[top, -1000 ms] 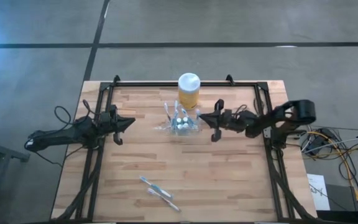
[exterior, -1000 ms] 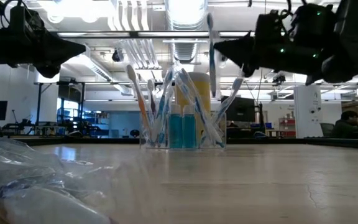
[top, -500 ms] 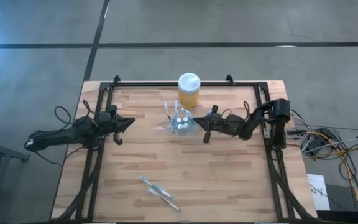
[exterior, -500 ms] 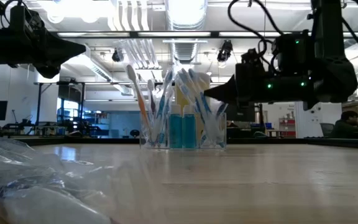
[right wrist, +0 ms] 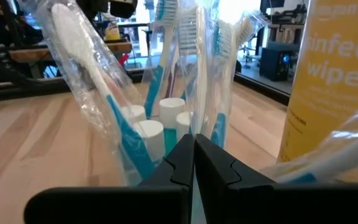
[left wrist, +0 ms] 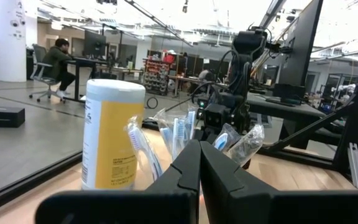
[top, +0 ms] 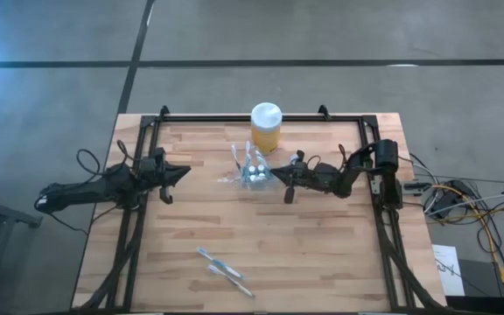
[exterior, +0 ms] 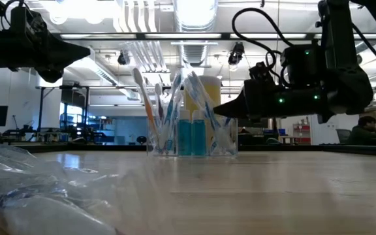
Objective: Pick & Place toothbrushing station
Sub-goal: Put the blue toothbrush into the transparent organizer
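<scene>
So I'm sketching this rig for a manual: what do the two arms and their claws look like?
Both arms are black and slim, built of jointed segments with loose black cables looping off them. The left claw and right claw each taper to two dark, flat fingers with stepped inner edges. Small green lights glow on the right arm's wrist. No markings are visible.

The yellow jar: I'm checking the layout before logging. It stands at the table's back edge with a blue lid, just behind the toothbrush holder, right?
Not quite: the yellow jar has a white lid, not blue, as the high view shows. It does stand at the table's back edge, just behind the toothbrush holder.
</scene>
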`<action>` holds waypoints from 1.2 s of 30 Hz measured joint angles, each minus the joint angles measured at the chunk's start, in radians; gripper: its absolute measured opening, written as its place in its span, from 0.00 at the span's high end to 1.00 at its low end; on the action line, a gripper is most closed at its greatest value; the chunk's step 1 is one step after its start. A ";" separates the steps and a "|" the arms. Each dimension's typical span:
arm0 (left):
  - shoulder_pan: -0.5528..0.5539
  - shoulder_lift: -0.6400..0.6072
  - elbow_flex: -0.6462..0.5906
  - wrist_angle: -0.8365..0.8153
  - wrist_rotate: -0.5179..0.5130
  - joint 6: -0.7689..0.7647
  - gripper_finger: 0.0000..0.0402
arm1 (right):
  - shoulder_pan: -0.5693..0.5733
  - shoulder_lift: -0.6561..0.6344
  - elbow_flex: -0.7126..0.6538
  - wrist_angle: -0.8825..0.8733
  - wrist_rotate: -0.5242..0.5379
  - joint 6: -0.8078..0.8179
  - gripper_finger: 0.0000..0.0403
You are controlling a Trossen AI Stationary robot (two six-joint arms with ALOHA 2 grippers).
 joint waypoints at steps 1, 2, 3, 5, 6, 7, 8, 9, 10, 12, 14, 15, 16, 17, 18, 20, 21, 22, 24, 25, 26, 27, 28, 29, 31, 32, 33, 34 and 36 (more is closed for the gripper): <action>0.000 0.000 0.000 0.000 0.000 0.000 0.98 | 0.000 -0.007 -0.003 -0.006 -0.001 -0.001 0.98; 0.000 0.000 0.000 0.000 0.000 0.000 0.98 | 0.000 -0.014 -0.006 -0.012 -0.004 -0.003 0.98; 0.000 0.000 0.000 0.000 0.000 0.000 0.98 | 0.000 -0.023 -0.008 -0.018 -0.004 -0.003 0.98; 0.000 0.000 0.000 0.000 0.000 -0.001 0.98 | 0.000 -0.048 -0.016 -0.023 -0.004 0.007 0.98; 0.000 0.000 0.000 0.000 0.001 -0.001 0.98 | 0.000 -0.063 -0.017 -0.023 -0.005 0.018 0.98; 0.000 0.000 0.000 0.000 0.006 -0.001 0.98 | 0.001 -0.077 -0.020 -0.032 -0.006 0.026 0.98; 0.000 0.000 0.000 0.000 0.016 0.001 0.98 | 0.001 -0.093 -0.022 -0.054 -0.007 0.030 0.97; 0.000 0.000 0.000 0.000 0.023 0.003 0.98 | 0.001 -0.109 -0.025 -0.082 -0.010 0.034 0.96; 0.000 0.000 0.000 0.000 0.028 0.002 0.98 | 0.002 -0.125 -0.026 -0.109 -0.011 0.038 0.94; 0.000 0.000 0.000 0.000 0.030 -0.001 0.98 | 0.007 -0.160 -0.025 -0.161 -0.018 0.045 0.89; 0.000 0.000 0.000 0.000 0.030 -0.001 0.98 | 0.012 -0.196 -0.021 -0.225 -0.029 0.053 0.83; 0.000 0.000 0.000 0.000 0.030 -0.002 0.98 | 0.013 -0.212 -0.017 -0.264 -0.030 0.060 0.80; 0.000 0.000 0.000 0.001 0.031 -0.002 0.98 | 0.013 -0.229 -0.016 -0.304 -0.030 0.069 0.77; 0.000 0.000 0.000 0.001 0.031 -0.002 0.98 | 0.012 -0.247 -0.016 -0.335 -0.029 0.079 0.74; 0.000 0.000 0.000 0.000 0.032 -0.004 0.98 | 0.012 -0.267 -0.014 -0.357 -0.028 0.087 0.71; 0.000 0.000 0.000 0.001 0.034 -0.011 0.98 | 0.012 -0.313 -0.018 -0.370 -0.026 0.099 0.65; 0.000 0.000 0.000 0.001 0.035 -0.017 0.98 | 0.012 -0.342 -0.025 -0.378 -0.025 0.102 0.63; 0.000 0.000 0.000 0.001 0.035 -0.021 0.98 | 0.014 -0.372 -0.032 -0.384 -0.025 0.103 0.61; 0.000 0.000 0.000 0.001 0.037 -0.025 0.98 | 0.030 -0.442 -0.052 -0.384 -0.021 0.100 0.60; 0.000 0.000 0.000 0.001 0.041 -0.025 0.98 | 0.044 -0.480 -0.061 -0.383 -0.021 0.087 0.60; 0.000 0.000 0.000 0.000 0.048 -0.022 0.98 | 0.061 -0.519 -0.070 -0.382 -0.024 0.069 0.60; 0.000 0.000 0.000 0.000 0.058 -0.009 0.98 | 0.083 -0.556 -0.078 -0.386 -0.033 0.046 0.60; 0.000 0.000 0.000 0.000 0.071 0.010 0.98 | 0.107 -0.589 -0.084 -0.397 -0.041 0.025 0.61; 0.000 0.000 0.000 0.000 0.079 0.025 0.98 | 0.131 -0.620 -0.088 -0.414 -0.044 0.010 0.62; -0.001 0.000 0.000 -0.001 0.081 0.032 0.99 | 0.178 -0.679 -0.091 -0.466 -0.044 0.000 0.64; -0.001 0.000 0.000 -0.001 0.081 0.030 0.99 | 0.199 -0.704 -0.090 -0.499 -0.031 0.000 0.65; -0.001 0.000 0.000 -0.002 0.081 0.029 0.99 | 0.220 -0.727 -0.084 -0.541 -0.008 0.001 0.67; -0.001 0.000 0.000 -0.002 0.081 0.028 0.99 | 0.243 -0.745 -0.075 -0.588 0.021 0.003 0.68; -0.001 0.000 0.000 -0.003 0.082 0.027 0.99 | 0.287 -0.767 -0.058 -0.683 0.073 0.003 0.72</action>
